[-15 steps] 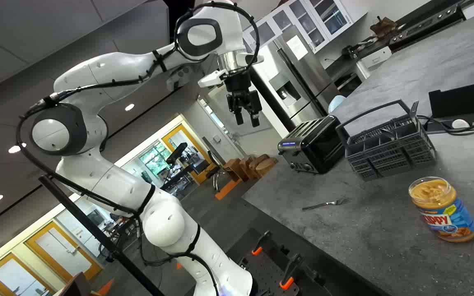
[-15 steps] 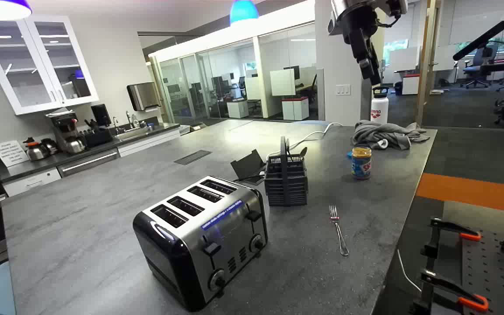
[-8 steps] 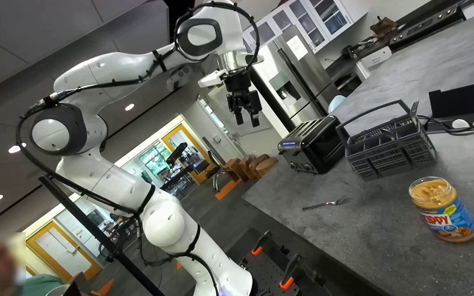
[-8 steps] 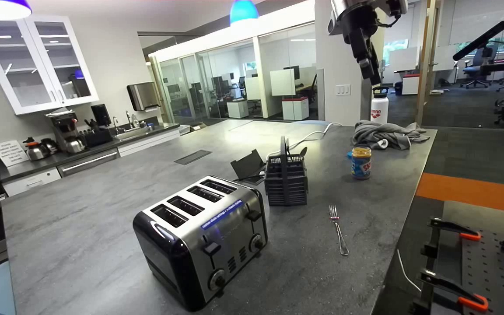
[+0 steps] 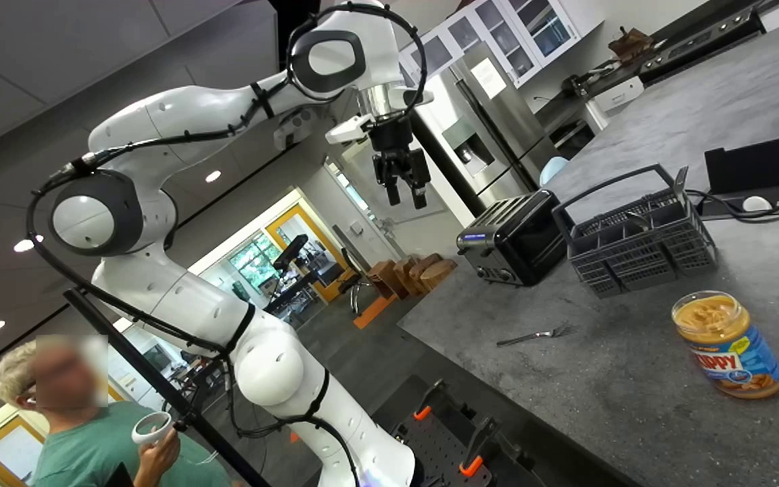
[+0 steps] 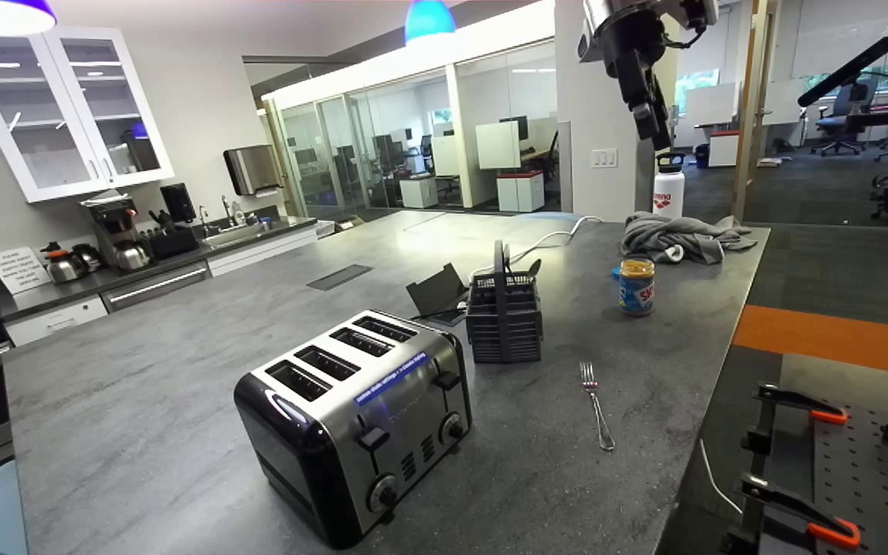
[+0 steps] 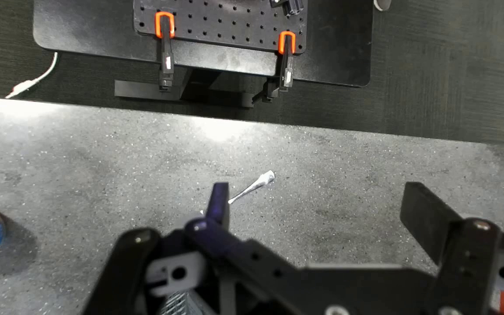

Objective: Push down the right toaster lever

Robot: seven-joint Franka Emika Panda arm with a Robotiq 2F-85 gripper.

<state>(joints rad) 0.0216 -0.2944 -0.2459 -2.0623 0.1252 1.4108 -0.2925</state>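
The toaster [image 6: 313, 462] stands upright on the grey counter, with black glossy sides, a silvery top with several slots and a steel front. Its front carries two black levers in an exterior view, a right lever [image 6: 448, 380] and a left lever [image 6: 373, 438], both high on their tracks. The toaster also shows in an exterior view [image 5: 528, 233], beside the basket. My gripper [image 5: 407, 197] hangs in the air, apart from and higher than the toaster, also in an exterior view [image 6: 658, 140]. In the wrist view my gripper [image 7: 315, 192] is open and empty; the toaster is mostly hidden behind it.
A dark grey cutlery basket [image 5: 646, 260] stands next to the toaster. A fork [image 6: 598, 408] lies on the counter [image 6: 521, 478]. A peanut butter jar [image 5: 731, 352] stands near the basket. A grey cloth [image 6: 679, 239] lies farther off. A person [image 5: 112, 433] holds a white controller.
A person has come into view at the lower left of an exterior view, holding a controller. The arm, gripper and toaster have not visibly moved.
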